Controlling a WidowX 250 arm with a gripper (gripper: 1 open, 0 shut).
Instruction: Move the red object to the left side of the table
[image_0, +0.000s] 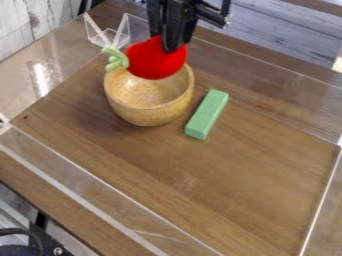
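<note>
- one red fruit (156, 61), leafy green stem on it
- one wooden bowl (148, 96)
- one green block (207, 114)
- one gripper (174, 42), so just a single arm up top
- one table (174, 185), brown wood grain, with clear walls round the edge (didn't count the panels, can't see them all)
- there's also some clear pointy thing (104, 32) at the back left, looks like one item but honestly can't tell what it is
</note>
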